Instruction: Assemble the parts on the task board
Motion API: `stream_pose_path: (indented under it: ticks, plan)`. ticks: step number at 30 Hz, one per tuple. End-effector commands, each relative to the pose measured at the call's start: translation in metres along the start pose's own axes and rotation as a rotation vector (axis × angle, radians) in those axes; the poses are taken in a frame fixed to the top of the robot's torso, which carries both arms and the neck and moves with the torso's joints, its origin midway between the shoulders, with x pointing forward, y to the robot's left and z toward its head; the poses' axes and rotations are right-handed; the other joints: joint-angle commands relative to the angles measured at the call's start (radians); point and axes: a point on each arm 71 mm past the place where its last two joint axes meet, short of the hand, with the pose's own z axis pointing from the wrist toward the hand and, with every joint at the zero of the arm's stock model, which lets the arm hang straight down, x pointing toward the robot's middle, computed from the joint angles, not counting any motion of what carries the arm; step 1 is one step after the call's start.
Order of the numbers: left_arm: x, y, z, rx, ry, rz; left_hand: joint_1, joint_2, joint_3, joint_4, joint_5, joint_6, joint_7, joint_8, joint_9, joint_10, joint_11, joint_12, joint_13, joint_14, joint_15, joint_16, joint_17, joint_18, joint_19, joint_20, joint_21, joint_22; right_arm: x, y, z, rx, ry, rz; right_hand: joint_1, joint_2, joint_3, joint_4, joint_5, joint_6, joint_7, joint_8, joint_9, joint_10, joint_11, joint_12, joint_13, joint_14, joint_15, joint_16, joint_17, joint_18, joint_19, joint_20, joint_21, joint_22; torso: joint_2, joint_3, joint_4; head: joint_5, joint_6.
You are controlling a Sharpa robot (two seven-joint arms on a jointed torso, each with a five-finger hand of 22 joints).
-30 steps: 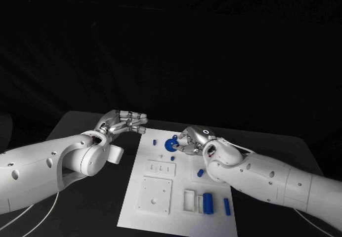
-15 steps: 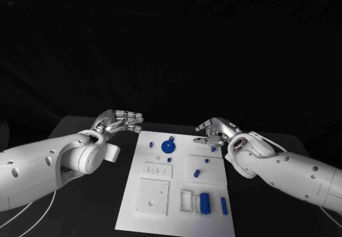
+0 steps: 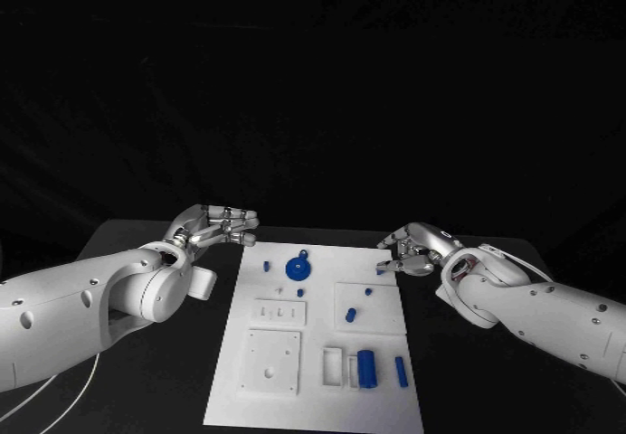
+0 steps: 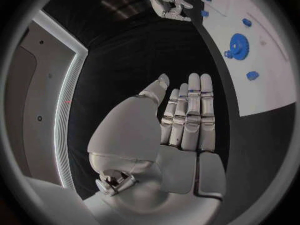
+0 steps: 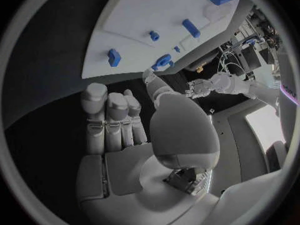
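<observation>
Task board (image 3: 319,362) is sitting in the middle of the black table (image 3: 144,380), a long white plate running away from the robot, with the blue parts scattered over it. Up at the far end there's a blue gear (image 3: 298,268) with a small blue peg (image 3: 268,267) just to its left and a tiny blue bit (image 3: 300,292) a little nearer. Around the middle, on a raised square panel, a small blue cylinder (image 3: 350,315) lies on its side with a tiny blue peg just beyond it. Down at the near end a fat blue cylinder (image 3: 368,369) lies next to a thinner blue bar (image 3: 401,372), both side by side by the white slots. Left hand (image 3: 215,226) hangs over the table just off the board's far left corner; in the left wrist view its fingers (image 4: 190,117) are straight and close together, thumb off to the side, nothing in it. Right hand (image 3: 418,250) is at the board's far right edge, fingers loosely curled and apart, also holding nothing as far as I can see. One more small blue piece (image 3: 384,268) sits on the board right by its fingertips, can't tell if they're touching.
</observation>
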Motion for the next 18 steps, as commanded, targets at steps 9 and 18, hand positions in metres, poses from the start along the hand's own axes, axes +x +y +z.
stream_pose_path:
  ticks: [9, 18]
  plan:
    - [0.004, 0.001, 0.001, 0.012, 0.025, -0.011, -0.007, 0.002, 0.004, 0.004, -0.002, -0.002, 0.0, -0.004, 0.002, 0.0, 0.002, 0.0, 0.001, -0.003, -0.002, 0.006, 0.001, 0.006, -0.005, 0.002, 0.005, -0.002, 0.015, -0.021, 0.001, 0.007, 0.037, 0.009, 0.026, -0.002, -0.02, -0.031, 0.024, -0.04, 0.009, -0.004, -0.001, -0.01, 0.01, -0.001, -0.007, -0.001, 0.012, 0.008, 0.007, 0.003, 0.057, 0.008, 0.004, 0.094, 0.002, 0.0004, 0.0016, -0.002, -0.009]
    - [0.004, 0.004, 0.0, 0.007, 0.024, -0.011, -0.007, 0.002, 0.004, 0.004, -0.002, -0.002, 0.0, -0.004, 0.002, 0.0, 0.002, 0.0, 0.001, -0.003, -0.002, 0.006, 0.001, 0.006, -0.005, 0.002, 0.005, -0.002, 0.029, -0.028, 0.002, 0.027, 0.052, 0.012, 0.021, 0.0, -0.025, -0.036, 0.032, -0.043, 0.01, -0.003, -0.001, -0.011, 0.011, 0.0, -0.008, -0.001, 0.012, 0.008, 0.009, 0.005, 0.056, 0.009, 0.004, 0.094, 0.005, 0.0031, 0.0081, -0.008, -0.014]
